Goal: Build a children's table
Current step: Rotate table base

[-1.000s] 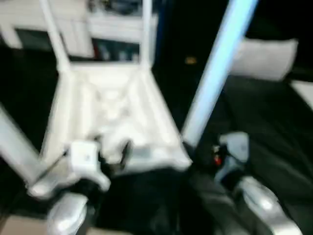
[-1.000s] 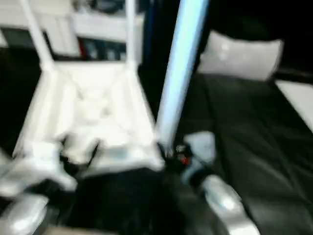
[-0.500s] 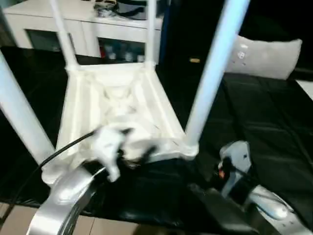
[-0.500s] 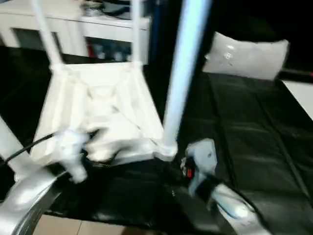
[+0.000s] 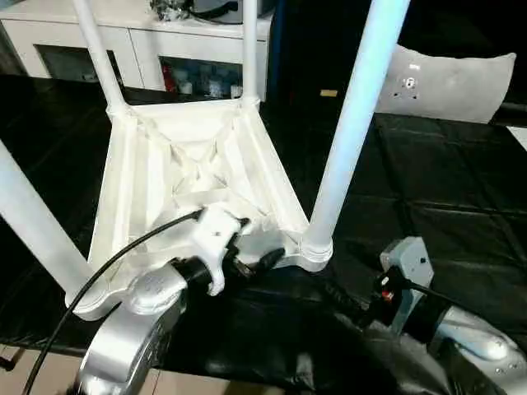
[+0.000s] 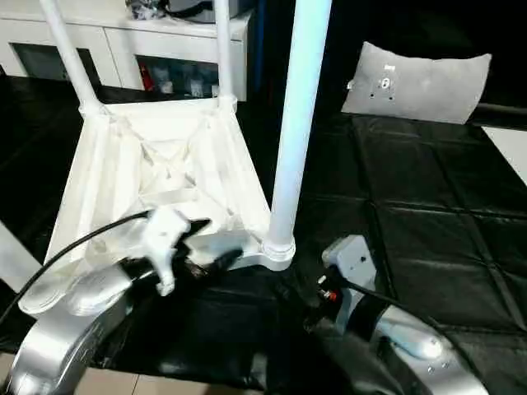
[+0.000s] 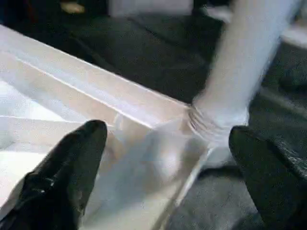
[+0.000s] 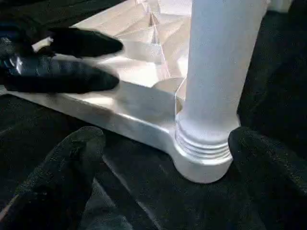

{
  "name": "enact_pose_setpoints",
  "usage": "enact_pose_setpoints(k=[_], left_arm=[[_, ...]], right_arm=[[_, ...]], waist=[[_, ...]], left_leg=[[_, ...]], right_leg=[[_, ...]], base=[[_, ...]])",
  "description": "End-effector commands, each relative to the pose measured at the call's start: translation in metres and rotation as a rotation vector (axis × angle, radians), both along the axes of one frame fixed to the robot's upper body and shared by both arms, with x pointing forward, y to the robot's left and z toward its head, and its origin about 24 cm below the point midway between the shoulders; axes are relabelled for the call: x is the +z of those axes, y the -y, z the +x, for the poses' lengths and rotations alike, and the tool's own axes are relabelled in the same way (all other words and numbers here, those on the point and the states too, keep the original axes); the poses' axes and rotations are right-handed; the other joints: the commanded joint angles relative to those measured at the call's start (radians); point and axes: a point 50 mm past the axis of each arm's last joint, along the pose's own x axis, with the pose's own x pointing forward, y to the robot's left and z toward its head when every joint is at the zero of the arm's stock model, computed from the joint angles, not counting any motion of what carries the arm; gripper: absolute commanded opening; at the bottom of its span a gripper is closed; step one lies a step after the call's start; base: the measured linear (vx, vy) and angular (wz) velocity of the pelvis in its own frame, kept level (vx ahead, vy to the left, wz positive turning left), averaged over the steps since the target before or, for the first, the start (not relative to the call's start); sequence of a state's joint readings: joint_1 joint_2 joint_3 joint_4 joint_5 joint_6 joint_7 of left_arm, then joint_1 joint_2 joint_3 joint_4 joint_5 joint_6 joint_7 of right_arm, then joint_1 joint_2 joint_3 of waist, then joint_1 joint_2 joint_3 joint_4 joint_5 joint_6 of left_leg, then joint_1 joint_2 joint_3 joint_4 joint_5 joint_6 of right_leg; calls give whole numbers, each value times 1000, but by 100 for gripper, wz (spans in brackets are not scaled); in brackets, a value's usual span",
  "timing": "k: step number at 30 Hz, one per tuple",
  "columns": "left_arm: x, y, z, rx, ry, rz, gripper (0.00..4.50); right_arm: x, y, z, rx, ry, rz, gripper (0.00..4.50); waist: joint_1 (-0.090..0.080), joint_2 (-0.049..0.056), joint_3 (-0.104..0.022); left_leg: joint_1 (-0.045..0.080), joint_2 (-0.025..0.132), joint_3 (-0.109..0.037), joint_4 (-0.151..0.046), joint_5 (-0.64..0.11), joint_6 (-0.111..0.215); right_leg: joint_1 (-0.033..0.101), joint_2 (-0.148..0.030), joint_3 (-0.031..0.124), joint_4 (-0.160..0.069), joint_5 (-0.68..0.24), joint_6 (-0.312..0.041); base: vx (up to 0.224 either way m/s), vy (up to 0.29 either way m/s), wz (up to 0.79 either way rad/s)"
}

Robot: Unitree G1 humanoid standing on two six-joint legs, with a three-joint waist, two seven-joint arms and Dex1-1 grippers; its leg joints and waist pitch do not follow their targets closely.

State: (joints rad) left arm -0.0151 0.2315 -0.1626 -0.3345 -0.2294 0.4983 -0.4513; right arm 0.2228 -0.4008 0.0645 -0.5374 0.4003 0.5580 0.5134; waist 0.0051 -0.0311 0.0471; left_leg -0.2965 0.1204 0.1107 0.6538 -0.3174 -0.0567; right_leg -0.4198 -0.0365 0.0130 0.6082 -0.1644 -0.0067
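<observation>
The white children's table [image 5: 189, 173] lies upside down on the black mat, ribbed underside up. Its legs stand in the corner sockets: near right leg [image 5: 350, 123], near left leg [image 5: 33, 222], and two far legs [image 5: 249, 49]. My left gripper [image 7: 165, 163] is open, its fingers astride the top's near rim, close to the near right leg's socket [image 7: 211, 127]. My right gripper [image 8: 168, 177] is open low over the mat, its black fingers [image 8: 62, 182] on either side of that leg's threaded base [image 8: 204, 148] without touching it. The left gripper's fingers [image 8: 72, 62] show beyond on the rim.
The black quilted mat of the workbench [image 5: 445, 189] stretches to the right of the table. A grey cushion [image 5: 449, 82] lies at the back right. A white cabinet [image 5: 140, 41] stands behind. The bench's front edge and the floor [image 5: 41, 374] are near my left forearm.
The camera has shifted and steadied. My left gripper has slid right along the near rim toward the near right leg. The right gripper stays by that leg's base. Both remain open.
</observation>
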Motion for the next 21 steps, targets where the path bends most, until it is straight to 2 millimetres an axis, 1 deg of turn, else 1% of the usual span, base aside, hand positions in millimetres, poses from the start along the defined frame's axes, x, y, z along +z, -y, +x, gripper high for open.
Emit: enact_pose_setpoints(k=[1, 2, 3, 4, 5, 6, 7, 8, 9, 10, 11, 12, 13, 14, 15, 16, 17, 18, 19, 20, 21], left_arm=[[-1, -11, -2, 90, 17, 21, 447], [-1, -11, -3, 94, 33, 26, 447], [-2, -12, -5, 109, 35, 39, 447], [-2, -12, -5, 123, 35, 47, 447], [-2, -12, -5, 130, 45, 47, 447], [1, -13, 0, 179, 64, 52, 447], [1, -13, 0, 179, 64, 52, 447], [3, -13, 2, 208, 76, 47, 447], [5, -14, 4, 227, 76, 31, 447], [6, -14, 5, 220, 81, 41, 447], [7, -13, 5, 210, 84, 48, 447], [8, -12, 5, 191, 92, 58, 447], [9, -12, 6, 170, 94, 76, 447], [9, -11, 6, 146, 96, 82, 447], [10, -9, 6, 118, 92, 86, 447], [10, -8, 6, 103, 89, 86, 447], [11, -8, 6, 96, 87, 86, 447], [12, -5, 7, 75, 67, 74, 447], [12, -5, 7, 75, 67, 74, 447], [12, -3, 7, 65, 62, 69, 447], [13, 0, 7, 34, 54, 67, 447]], right_arm=[[5, -1, 0, -22, -5, 21, 450], [5, -1, 0, -21, -6, 23, 450], [5, -3, 0, -17, -4, 23, 450], [5, -4, -1, -14, -3, 23, 450], [5, -6, -1, -7, 2, 21, 450], [6, -9, 1, -12, 15, 29, 450], [6, -9, 1, -12, 15, 29, 450], [6, -10, 1, -17, 22, 31, 450], [7, -10, 2, -17, 26, 30, 450], [6, -10, 2, -18, 23, 25, 450], [6, -10, 2, -20, 20, 21, 450], [6, -9, 2, -22, 16, 13, 450], [5, -9, 2, -23, 19, 3, 450], [6, -8, 2, -21, 26, -3, 450], [6, -6, 3, -24, 38, -12, 450], [6, -5, 3, -27, 46, -18, 450], [6, -5, 4, -28, 50, -21, 450], [7, -1, 6, -34, 67, -38, 450], [7, -1, 6, -34, 67, -38, 450], [7, 1, 7, -36, 71, -42, 450], [7, 3, 8, -41, 74, -53, 450]], waist=[[34, -23, -43], [52, -26, -39], [68, -31, -39], [94, -27, -23], [88, -24, -19], [67, 7, -19], [44, 36, -26], [50, 45, -32], [47, 72, -45], [50, 75, -32], [38, 73, -38], [23, 72, -57], [18, 62, -67], [19, 32, -73], [32, 32, -79], [41, 8, -66], [40, 6, -54], [43, 14, -39], [42, 12, -33], [45, 14, -28], [43, 16, -18]], left_leg=[[-46, -7, 30, -10, -67, 50], [-36, -8, 25, 23, -83, 57], [-40, -13, 17, 52, -95, 58], [-55, -23, -26, 93, -90, 33], [-48, -25, -38, 66, -80, 17], [16, 4, -52, -60, -112, 14], [24, 132, -58, -140, -177, 46], [-2, 173, -44, -165, -180, 35], [-30, 179, -131, -164, -47, 31], [-45, 187, -105, -168, 47, 34], [-43, 183, -117, -161, 44, 47], [2, 155, -147, -126, 162, 100], [22, 134, -144, -97, 285, 143], [-10, 82, -110, -45, 477, 176], [-67, 46, -69, -40, 539, 137], [-78, 55, -49, -55, 388, 112], [-82, 59, -45, -74, 268, 104], [-73, 71, -38, -97, 38, 77], [-67, 76, -37, -103, -45, 70], [-56, 84, -35, -110, -138, 62], [-54, 91, -31, -118, -197, 55]], right_leg=[[85, -78, 173, -138, -577, -187], [78, -95, 221, -159, -639, -194], [88, -104, 268, -171, -689, -198], [74, -81, 338, -188, -736, -168], [64, -40, 329, -180, -716, -144], [2, 74, 238, -138, -576, -71], [-62, 81, 91, -2, -384, -23], [-47, 55, 43, 52, -291, -35], [-5, 1, -12, 79, -88, -53], [-12, -10, -39, 79, -87, -53], [5, -16, -49, 87, -105, -42], [-3, -34, -51, 63, -115, -31], [-8, -46, -43, 40, -74, -37], [37, -88, -15, -14, 75, -65], [99, -130, 2, -13, 258, -108], [99, -141, 12, -23, 327, -133], [106, -142, 7, -34, 255, -146], [105, -143, 3, -58, -16, -164], [103, -142, 6, -68, -151, -167], [94, -140, 11, -82, -335, -169], [84, -136, 13, -94, -449, -162]], base=[[20, -1, -25], [3, 11, -33], [-32, 72, -26], [-32, 72, -26], [-56, 117, -43], [-119, 152, -36], [-119, 152, -36], [-138, 166, -22], [-85, 140, 3], [-85, 140, 3], [-28, 99, 8], [0, 0, 0], [0, 0, 0], [-51, -7, -7], [-85, -43, 1], [-85, -43, 1], [-132, -57, 3], [-119, -64, -3], [-119, -64, -3], [-91, -79, 4], [-91, -70, 5]])
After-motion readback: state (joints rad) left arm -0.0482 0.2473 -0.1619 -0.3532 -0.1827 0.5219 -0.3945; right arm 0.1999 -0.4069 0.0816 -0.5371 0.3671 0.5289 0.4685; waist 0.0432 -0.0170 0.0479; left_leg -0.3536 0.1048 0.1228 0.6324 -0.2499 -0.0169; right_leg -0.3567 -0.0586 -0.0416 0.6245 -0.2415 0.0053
